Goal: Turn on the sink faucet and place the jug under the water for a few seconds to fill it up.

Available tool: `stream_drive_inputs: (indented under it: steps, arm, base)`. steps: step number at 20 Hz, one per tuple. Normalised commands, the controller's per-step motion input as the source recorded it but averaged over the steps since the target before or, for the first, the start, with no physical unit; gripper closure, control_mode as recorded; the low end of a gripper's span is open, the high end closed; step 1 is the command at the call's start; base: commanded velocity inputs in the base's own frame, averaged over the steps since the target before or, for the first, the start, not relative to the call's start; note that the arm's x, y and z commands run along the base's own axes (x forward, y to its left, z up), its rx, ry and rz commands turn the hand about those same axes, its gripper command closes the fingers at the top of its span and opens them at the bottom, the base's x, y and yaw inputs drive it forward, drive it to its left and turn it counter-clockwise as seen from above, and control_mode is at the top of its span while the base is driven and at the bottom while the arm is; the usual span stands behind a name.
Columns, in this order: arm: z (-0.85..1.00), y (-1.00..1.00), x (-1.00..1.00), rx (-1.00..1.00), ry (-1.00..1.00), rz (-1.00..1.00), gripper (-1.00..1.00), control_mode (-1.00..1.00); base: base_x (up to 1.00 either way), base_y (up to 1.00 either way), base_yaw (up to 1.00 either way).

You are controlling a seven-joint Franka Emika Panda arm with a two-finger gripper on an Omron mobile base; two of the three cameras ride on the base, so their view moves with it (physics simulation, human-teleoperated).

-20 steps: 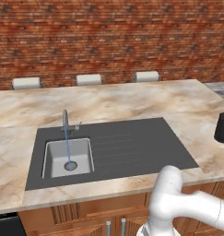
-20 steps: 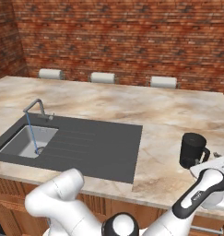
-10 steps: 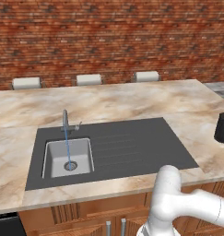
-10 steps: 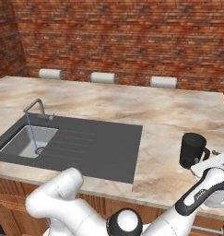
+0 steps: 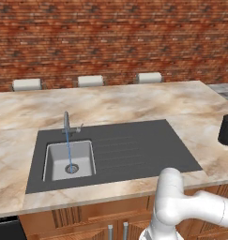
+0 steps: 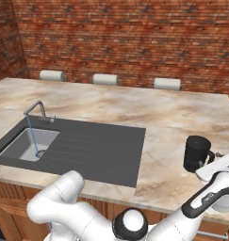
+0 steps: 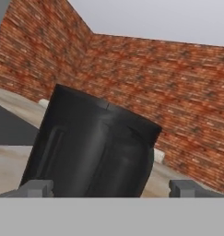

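The glossy black jug [image 6: 196,152] stands upright on the marble counter at the far right, well away from the sink [image 6: 102,146]; it also shows at the right edge [image 5: 226,130]. My gripper [image 7: 111,188] is open right beside the jug, on its handle side, and its white hand [image 6: 216,165] reaches the jug's lower right. In the hand view the jug [image 7: 92,147] looms close between the spread fingertips [image 7: 37,187]. The faucet [image 5: 66,123] is running. A thin blue stream of water [image 5: 68,150] falls into the basin [image 5: 54,161].
Marble counter [image 5: 115,105] surrounds the sink panel's ribbed drainboard [image 5: 134,145]. A brick wall rises behind, with three white stool tops [image 5: 90,80] along the far edge. Wooden cabinet fronts sit below the near counter edge. The counter's right end lies just past the jug.
The hand has crept slightly up and closer to the jug in the right base view. The water keeps running and the jug has not moved.
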Motion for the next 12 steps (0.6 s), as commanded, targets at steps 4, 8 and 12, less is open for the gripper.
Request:
stream_drive_inputs:
  steps: [4, 8, 12]
  arm:
    - [0.00, 0.45, 0.00, 0.00, 0.00, 0.00, -1.00, -1.00]
    - [0.00, 0.46, 0.00, 0.00, 0.02, 0.00, -1.00, -1.00]
    - [0.00, 0.39, 0.00, 0.00, 0.00, 0.00, -1.00, -1.00]
  base:
    - [0.00, 0.00, 0.00]
    - [0.00, 0.00, 0.00]
    - [0.00, 0.00, 0.00]
